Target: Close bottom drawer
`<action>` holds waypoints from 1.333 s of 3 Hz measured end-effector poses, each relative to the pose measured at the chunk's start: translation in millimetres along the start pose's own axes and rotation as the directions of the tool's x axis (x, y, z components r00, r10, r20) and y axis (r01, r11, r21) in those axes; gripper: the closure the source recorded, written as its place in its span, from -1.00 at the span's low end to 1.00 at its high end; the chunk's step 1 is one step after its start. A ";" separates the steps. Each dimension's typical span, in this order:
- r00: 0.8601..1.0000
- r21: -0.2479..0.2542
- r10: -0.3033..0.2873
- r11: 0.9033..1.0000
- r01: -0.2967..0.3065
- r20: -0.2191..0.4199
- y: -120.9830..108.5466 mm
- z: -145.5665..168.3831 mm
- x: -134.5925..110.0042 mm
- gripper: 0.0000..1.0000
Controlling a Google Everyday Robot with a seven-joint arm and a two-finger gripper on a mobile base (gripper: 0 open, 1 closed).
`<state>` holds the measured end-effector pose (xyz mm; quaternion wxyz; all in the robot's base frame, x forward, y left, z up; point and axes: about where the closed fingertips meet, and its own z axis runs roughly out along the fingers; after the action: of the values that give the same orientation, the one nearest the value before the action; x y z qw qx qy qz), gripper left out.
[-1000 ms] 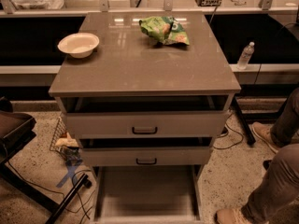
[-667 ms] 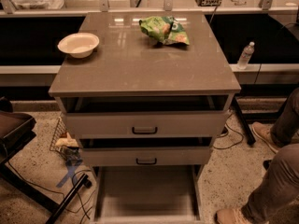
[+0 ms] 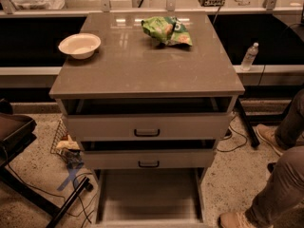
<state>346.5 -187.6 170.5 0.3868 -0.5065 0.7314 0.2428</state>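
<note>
The bottom drawer (image 3: 148, 196) is pulled far out of the grey cabinet, and its long flat grey floor reaches the bottom edge of the view. Its front panel and handle are cut off below the frame. Above it are two taller-fronted drawers, the middle drawer (image 3: 148, 159) and the top drawer (image 3: 147, 126), each slightly open with a small dark handle. The gripper is not in view.
The cabinet top (image 3: 142, 65) holds a white bowl (image 3: 79, 45) and a green chip bag (image 3: 167, 31). A person's legs and shoes (image 3: 275, 175) stand at the right. A dark stand and cables (image 3: 28, 175) are at the left, and a water bottle (image 3: 249, 56) at the right rear.
</note>
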 end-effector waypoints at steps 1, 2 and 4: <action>0.999 -0.007 -0.032 0.999 0.032 0.029 -15.5 21.8 -6.8 1.00; 0.997 -0.013 -0.069 0.997 0.070 0.041 -36.5 42.3 -15.0 1.00; 0.991 -0.026 -0.126 0.991 0.127 0.046 -92.8 87.1 -33.4 1.00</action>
<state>466.8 -138.3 150.2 0.4101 -0.5520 0.6854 0.2395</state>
